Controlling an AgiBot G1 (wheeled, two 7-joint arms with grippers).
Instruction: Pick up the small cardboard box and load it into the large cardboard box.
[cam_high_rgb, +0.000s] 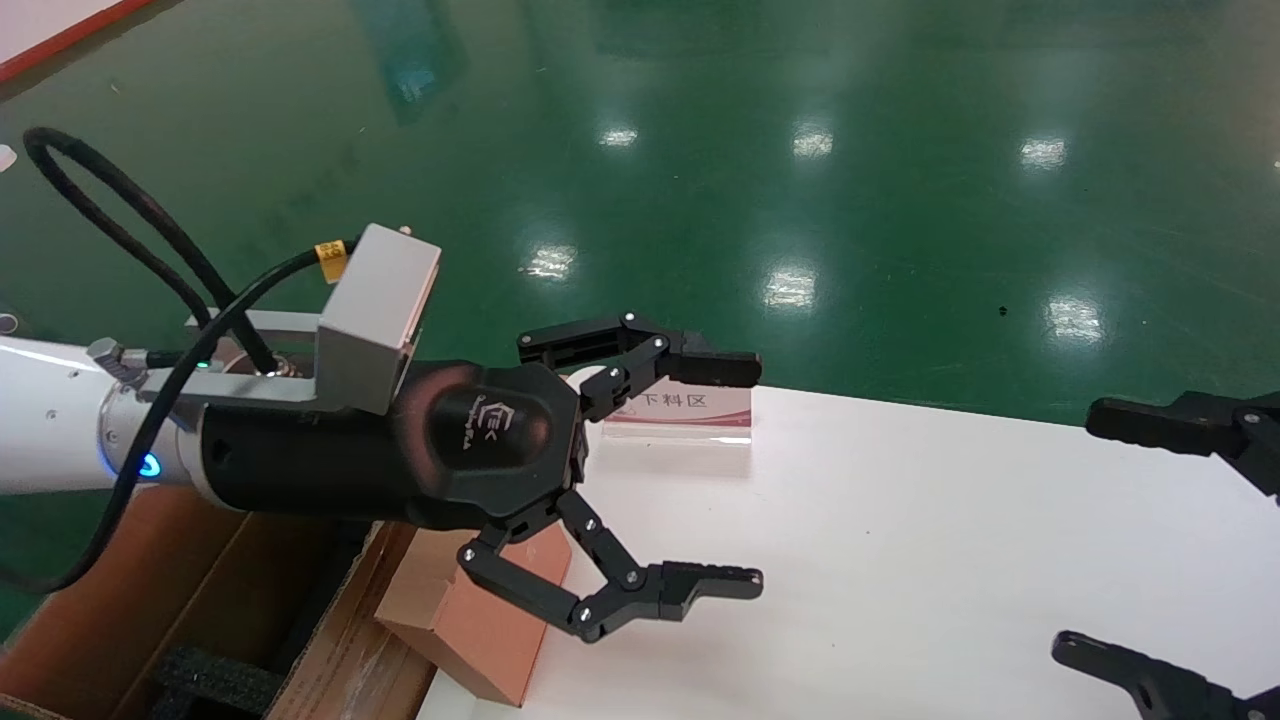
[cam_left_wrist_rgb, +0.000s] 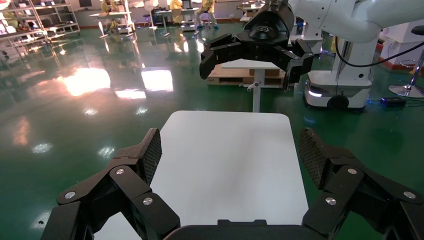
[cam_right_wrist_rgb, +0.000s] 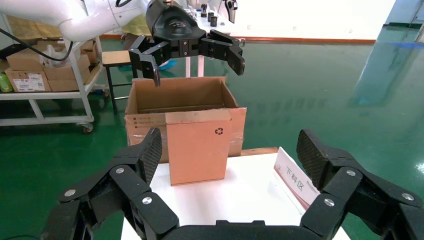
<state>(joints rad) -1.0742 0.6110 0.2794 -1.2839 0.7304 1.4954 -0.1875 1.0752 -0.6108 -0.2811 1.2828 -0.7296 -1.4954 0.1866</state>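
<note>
Brown cardboard is seen at the lower left of the head view: the small cardboard box (cam_high_rgb: 470, 620) stands on edge at the left end of the white table (cam_high_rgb: 900, 560), leaning on or just beside the wall of the large cardboard box (cam_high_rgb: 120, 610). In the right wrist view the small cardboard box (cam_right_wrist_rgb: 197, 147) is shown upright at the table's far edge, its recycling symbol near an upper corner, with the large cardboard box (cam_right_wrist_rgb: 150, 107) open behind it.

The left gripper (cam_high_rgb: 735, 475) is held above the small box, jaws spread wide, nothing between them. Its fingers (cam_left_wrist_rgb: 145, 152) are seen parted over bare table in its own wrist view. The right gripper (cam_high_rgb: 1110, 540) is held at the right edge of the frame, jaws likewise spread and empty.

Nothing is yet grasped. Risks judged from here:
- The box stands on a narrow edge at the table's rim; a fingertip nudge on descent could tip it off the table or down between table and carton.
- The broad faces are smooth, so a slip in the pinch is possible unless the pads are closed squarely.
- The carton's inner flap stands close by and could be caught by the lower finger.

The table top is plain white, matte, bare except for the small cardboard box and an acrylic sign (cam_high_rgb: 680, 412) at its far edge. The floor (cam_high_rgb: 800, 150) is glossy green, with ceiling lights reflected. Shelving, cartons and another robot base are seen farther off in the wrist views.
</note>
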